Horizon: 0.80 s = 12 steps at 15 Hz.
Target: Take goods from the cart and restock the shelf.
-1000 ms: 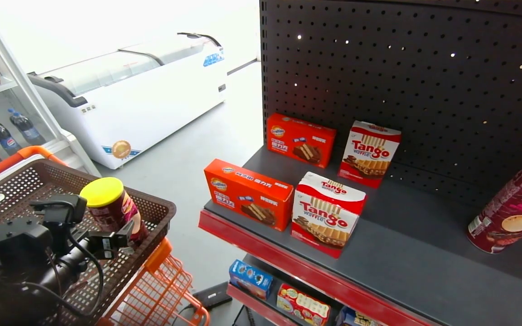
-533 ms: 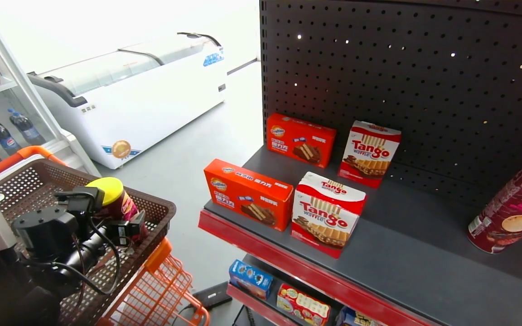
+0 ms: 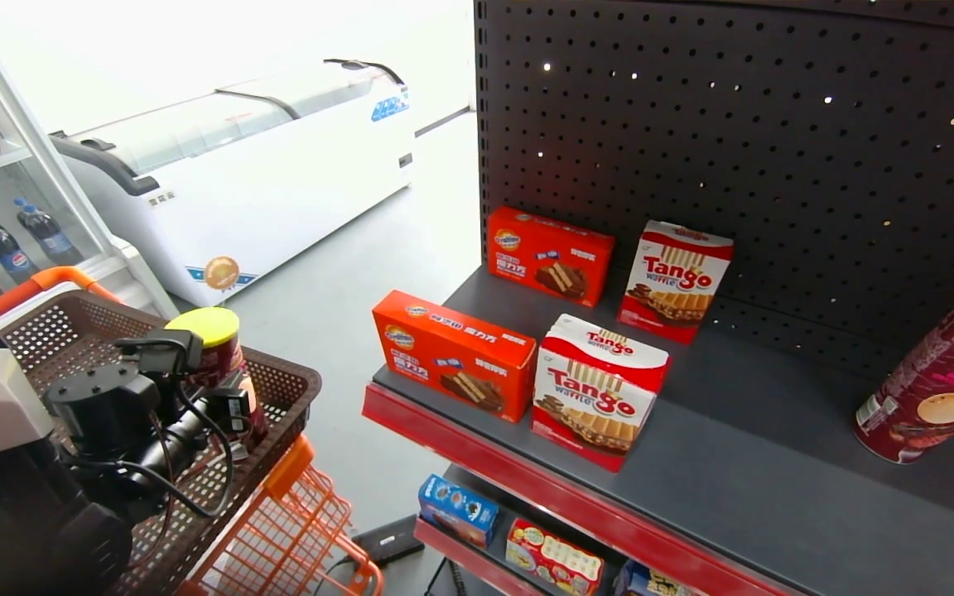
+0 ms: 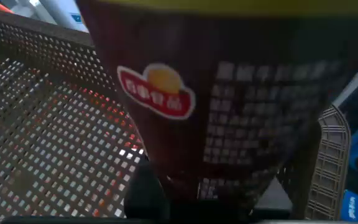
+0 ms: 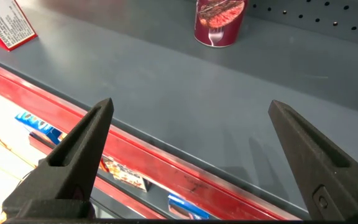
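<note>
Left gripper [image 3: 202, 379] clenched the cylindrical can [image 3: 199, 327] (smooth yellow lid) at the near-left mesh basket [image 3: 288, 382]; right gripper [image 5: 189, 109] gaped

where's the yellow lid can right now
Head view, left side: the can stands upright in the left claw, over the brown basket, left of the shelf.

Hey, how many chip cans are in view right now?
2. One can is gripped by the left tool at the cart basket; the other can sits on the shelf, toward its right side. More could be hidden inside the basket.
</note>
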Available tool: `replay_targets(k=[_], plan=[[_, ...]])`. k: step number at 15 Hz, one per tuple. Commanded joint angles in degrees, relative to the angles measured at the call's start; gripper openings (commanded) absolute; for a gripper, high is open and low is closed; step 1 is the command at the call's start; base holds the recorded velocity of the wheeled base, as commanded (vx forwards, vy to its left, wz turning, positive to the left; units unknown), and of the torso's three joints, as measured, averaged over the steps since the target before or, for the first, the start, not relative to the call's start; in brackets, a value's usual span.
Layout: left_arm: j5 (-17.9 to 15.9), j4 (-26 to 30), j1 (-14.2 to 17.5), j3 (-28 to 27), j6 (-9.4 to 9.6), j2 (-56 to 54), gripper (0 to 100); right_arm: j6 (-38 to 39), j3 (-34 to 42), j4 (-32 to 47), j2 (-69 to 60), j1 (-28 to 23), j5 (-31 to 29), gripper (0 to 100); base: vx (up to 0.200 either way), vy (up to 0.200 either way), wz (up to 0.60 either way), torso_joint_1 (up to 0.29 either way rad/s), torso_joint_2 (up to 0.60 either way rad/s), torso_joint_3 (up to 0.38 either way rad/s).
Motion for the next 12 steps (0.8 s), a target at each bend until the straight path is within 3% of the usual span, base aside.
replay_targets(k=[1, 3, 6, 9, 10, 12], plan=[[0.13, 2.11, -0.91, 0.05, -0.12, -3.04, 0, -0.01, 0.0, 0.0, 0.09, 0.0, 0.01, 100, 0.0, 0.0, 0.0, 0.0, 0.0, 0.0], [0.04, 6.16, -0.99, -1.53, -1.0, -7.53, 0, -0.01, 0.0, 0.0, 0.09, 0.0, 0.01, 100, 0.0, 0.0, 0.0, 0.0, 0.0, 0.0], [-0.84, 20.66, -0.99, -7.07, -2.58, -19.04, 0, -0.01, 0.0, 0.0, 0.09, 0.0, 0.01, 100, 0.0, 0.0, 0.0, 0.0, 0.0, 0.0], [-7.78, 32.0, -0.99, -10.76, -2.93, -29.15, 0, -0.01, 0.0, 0.0, 0.09, 0.0, 0.01, 100, 0.0, 0.0, 0.0, 0.0, 0.0, 0.0], [-9.8, 31.82, -1.08, -11.02, -2.75, -30.55, 0, -0.01, 0.0, 0.0, 0.09, 0.0, 0.01, 100, 0.0, 0.0, 0.0, 0.0, 0.0, 0.0], [-10.51, 29.98, -1.96, -12.34, -2.84, -30.73, 0, -0.01, 0.0, 0.0, 0.09, 0.0, 0.01, 100, 0.0, 0.0, 0.0, 0.0, 0.0, 0.0]])
